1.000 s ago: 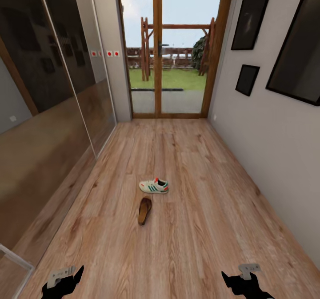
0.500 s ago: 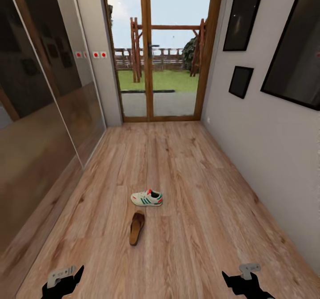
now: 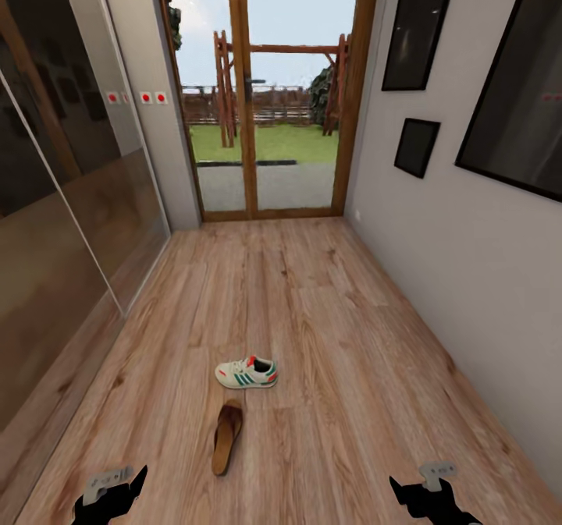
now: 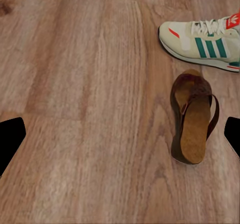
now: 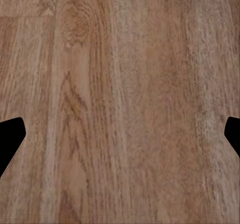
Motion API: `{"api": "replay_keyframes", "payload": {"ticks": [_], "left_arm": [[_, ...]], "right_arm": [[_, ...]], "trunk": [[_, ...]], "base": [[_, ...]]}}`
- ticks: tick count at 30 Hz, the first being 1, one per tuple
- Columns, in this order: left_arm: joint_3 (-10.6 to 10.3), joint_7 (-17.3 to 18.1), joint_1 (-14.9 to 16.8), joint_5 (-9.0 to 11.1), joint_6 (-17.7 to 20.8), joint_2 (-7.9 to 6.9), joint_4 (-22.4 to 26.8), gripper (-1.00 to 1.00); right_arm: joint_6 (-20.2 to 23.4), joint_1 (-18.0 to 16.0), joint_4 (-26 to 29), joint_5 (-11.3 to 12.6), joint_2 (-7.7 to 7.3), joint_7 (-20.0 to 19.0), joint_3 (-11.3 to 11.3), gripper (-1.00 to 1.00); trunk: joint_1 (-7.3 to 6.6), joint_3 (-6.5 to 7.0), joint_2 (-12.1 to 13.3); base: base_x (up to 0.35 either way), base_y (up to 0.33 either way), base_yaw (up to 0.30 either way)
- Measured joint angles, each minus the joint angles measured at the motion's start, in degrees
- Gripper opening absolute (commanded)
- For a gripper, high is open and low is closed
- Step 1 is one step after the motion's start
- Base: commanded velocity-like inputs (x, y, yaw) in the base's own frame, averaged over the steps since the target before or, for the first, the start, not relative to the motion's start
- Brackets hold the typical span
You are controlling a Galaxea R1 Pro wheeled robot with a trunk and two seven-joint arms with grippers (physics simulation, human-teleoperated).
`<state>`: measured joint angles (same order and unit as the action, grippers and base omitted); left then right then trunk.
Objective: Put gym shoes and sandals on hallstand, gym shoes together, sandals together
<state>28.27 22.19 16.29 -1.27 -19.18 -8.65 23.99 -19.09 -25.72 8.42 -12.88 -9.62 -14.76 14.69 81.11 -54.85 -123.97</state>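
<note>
One gym shoe (image 3: pixel 247 372), white with green stripes and a red heel tab, lies on its sole on the corridor floor (image 3: pixel 351 338), ahead of me and a little left. Just nearer lies one brown sandal (image 3: pixel 226 447), pointing along the planks. The left wrist view looks down on the same sandal (image 4: pixel 195 116) and gym shoe (image 4: pixel 205 41), both off to one side of my open left gripper (image 4: pixel 120 139). My left gripper (image 3: pixel 113 498) and right gripper (image 3: pixel 425 498) hang low at the head view's bottom edge. The right gripper (image 5: pixel 120 139) is open over bare planks. The hallstand is out of view.
A wood-framed glass door (image 3: pixel 265 119) closes the corridor's far end. Dark mirrored wardrobe panels (image 3: pixel 55 197) line the left side. A grey wall with black picture frames (image 3: pixel 499 119) runs along the right. Open floor lies to the right of the shoes.
The whole head view has advanced down the corridor, so the gym shoe and sandal now sit lower and closer. Both grippers keep their pose. The shoes have not moved on the floor.
</note>
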Motion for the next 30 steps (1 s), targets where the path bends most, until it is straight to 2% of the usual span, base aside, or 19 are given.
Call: {"api": "replay_keyframes", "payload": {"ticks": [4,7,10,11,13,15,16,17,19,20,21,22,25,30], "left_arm": [[-0.1,0.0,0.1,0.0,0.0,0.00,0.4,1.00],[-0.3,0.0,0.6,-0.3,0.1,0.01,1.1,1.00],[-0.8,-0.7,1.4,-0.8,0.6,0.30,2.5,1.00],[-1.8,-1.7,4.2,-1.5,1.2,0.87,3.7,1.00],[-2.6,-2.3,7.2,-2.2,1.8,1.19,4.0,1.00],[-3.9,-3.9,10.6,-3.4,3.9,1.52,3.9,1.00],[-5.7,-8.7,14.2,-5.2,9.1,2.20,3.4,1.00],[-6.5,-11.3,16.8,-5.7,10.8,3.17,3.3,1.00],[-7.4,-14.0,17.5,-6.1,12.0,4.60,3.2,1.00],[-10.2,-21.2,19.1,-7.3,13.3,7.42,3.2,1.00],[-11.0,-22.9,19.4,-7.7,13.5,8.48,3.2,1.00],[-12.8,-25.7,19.6,-8.6,13.7,9.19,3.2,1.00],[-16.2,-29.4,19.8,-9.7,13.8,9.89,3.1,1.00],[-18.7,-31.5,19.5,-10.2,13.4,10.10,3.0,1.00]], "right_arm": [[0.0,0.0,0.4,0.0,0.01,0.2,0.1,1.00],[0.1,-0.1,3.3,0.0,-0.15,0.4,0.2,1.00],[0.6,-0.1,11.3,0.1,-0.17,0.5,0.2,1.00],[2.3,-0.4,17.5,0.2,-0.13,0.8,0.2,1.00],[4.2,-0.8,21.2,0.3,-0.06,0.9,0.2,1.00],[8.4,-2.3,25.0,0.3,0.00,1.0,0.2,1.00],[16.3,-4.8,29.3,0.3,0.05,1.0,0.3,1.00],[19.0,-7.9,30.5,0.4,0.09,1.0,0.3,1.00],[21.0,-8.8,31.1,0.3,0.12,1.1,0.3,1.00],[24.0,-12.2,31.9,0.3,0.16,1.1,0.3,1.00],[24.4,-13.9,32.0,0.4,0.14,1.1,0.3,1.00],[24.9,-15.5,32.1,0.4,0.13,1.1,0.3,1.00],[25.5,-17.8,32.1,0.3,0.11,1.2,0.3,1.00],[26.3,-19.2,31.9,0.4,0.09,1.1,0.3,1.00]], "trunk": [[0.02,0.00,0.0],[0.03,0.00,0.0],[0.03,0.01,0.0],[0.04,0.01,0.0],[0.03,0.01,0.0],[0.03,0.01,0.0],[0.04,0.00,0.0],[0.03,0.02,0.0],[0.03,0.01,0.0],[0.04,0.02,0.0],[0.03,0.01,0.0],[0.03,0.01,0.0],[0.03,0.01,0.0],[0.04,0.00,0.0]], "base": [[0.164,0.000,-0.002],[0.044,0.000,-0.001],[0.015,0.000,0.000],[0.005,0.000,0.000],[0.003,0.000,0.000],[0.001,0.000,0.000],[0.000,0.000,0.000],[0.000,0.000,0.000],[0.000,0.000,0.000],[0.000,0.000,0.000],[0.000,0.000,0.000],[0.000,0.000,0.000],[0.000,0.000,0.000],[0.000,0.000,0.000]]}}
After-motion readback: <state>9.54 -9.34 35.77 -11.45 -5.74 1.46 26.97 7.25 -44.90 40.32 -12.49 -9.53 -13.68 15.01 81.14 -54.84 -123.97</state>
